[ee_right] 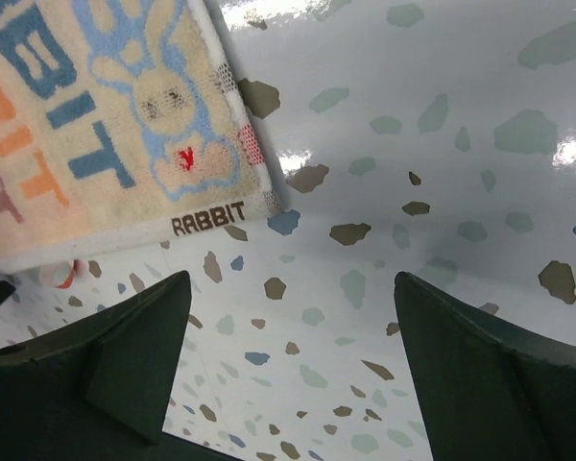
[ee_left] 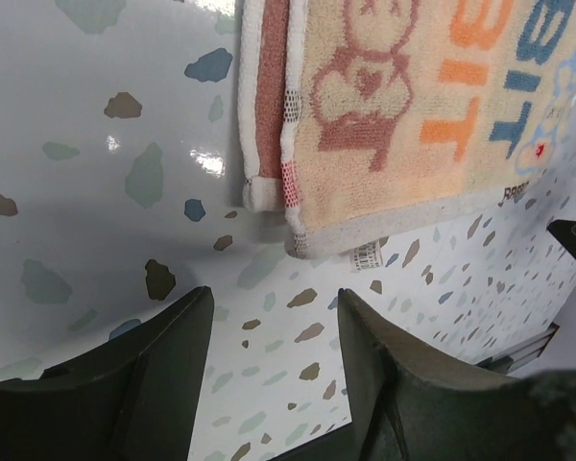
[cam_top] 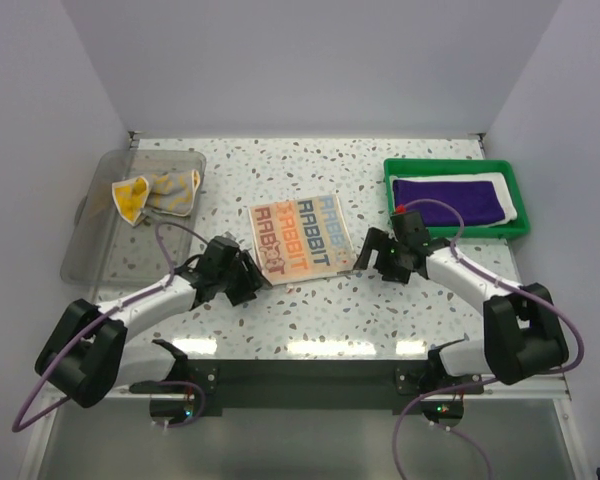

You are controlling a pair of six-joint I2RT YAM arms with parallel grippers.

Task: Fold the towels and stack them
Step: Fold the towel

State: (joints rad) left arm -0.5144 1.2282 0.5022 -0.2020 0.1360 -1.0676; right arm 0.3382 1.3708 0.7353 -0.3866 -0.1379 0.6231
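Lettered towel (cam_top: pixel 300 238): flat on the speckled table (cam_top: pixel 310 305), mid-table, folded to a rough square, printed side up. Rows of orange, blue and red block letters show, with a rabbit figure at the near corners. In the left wrist view the near left corner (ee_left: pixel 413 106) shows two layers, their edges slightly offset

Left pincer (cam_top: pixel 248 272): low over the table, just off the towel's near left corner. Fingers spread, bare table (ee_left: pixel 96 192) between them (ee_left: pixel 274 307), gripping nothing

Right pincer (cam_top: pixel 373 252): low, just off the towel's near right corner. Fingers spread wide (ee_right: pixel 290 288), nothing between them. The towel corner (ee_right: pixel 106 125) with a small "RABBIT" label lies ahead of the left finger, not touching it

Green tray (cam_top: pixel 450 164): far right of the table. Purple towel (cam_top: pixel 445 200) lies folded inside, on top of the white towel (cam_top: pixel 508 195), whose edge shows along the far and right sides

Clear grey tray (cam_top: pixel 100 250): far left. A crumpled yellow and white cloth (cam_top: pixel 155 195) lies at its far end
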